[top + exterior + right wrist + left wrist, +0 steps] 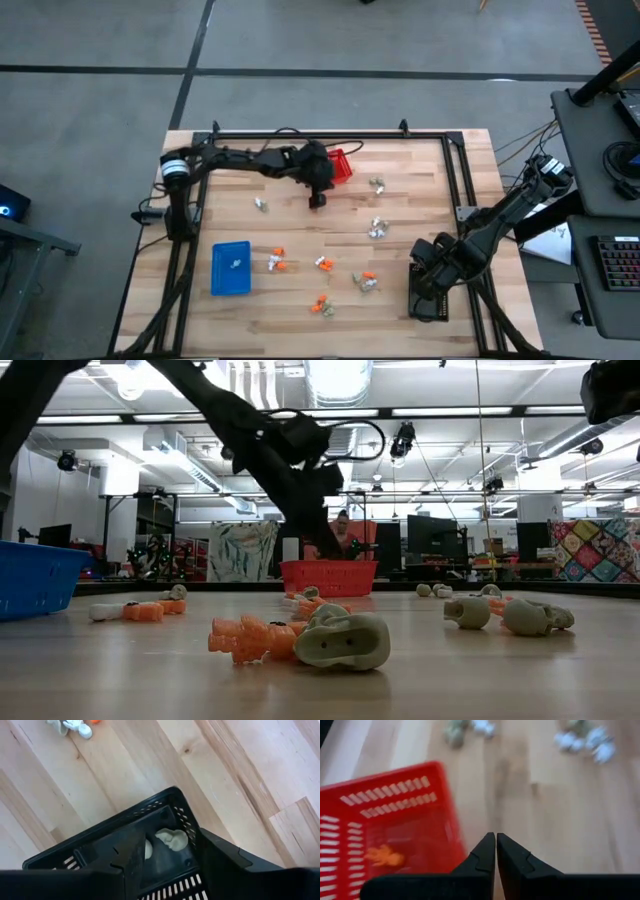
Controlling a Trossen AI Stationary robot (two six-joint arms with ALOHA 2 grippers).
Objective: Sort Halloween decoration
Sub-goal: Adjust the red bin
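Halloween trinkets lie scattered on the wooden table: orange ones [322,264] near the front, pale ones [378,228] toward the right. My left gripper [495,837] is shut with nothing between its fingers. It hovers over bare wood just beside the red mesh basket [341,166], which holds an orange trinket [382,856]. My right gripper [175,865] stands open above the black tray [115,820] at the front right. A pale trinket [172,840] lies on the tray's floor below the fingers.
A blue tray [230,270] with one small trinket in it sits at the front left. A black frame [330,133] runs around the table's edges. Bare wood shows between the basket and the trinkets in the middle.
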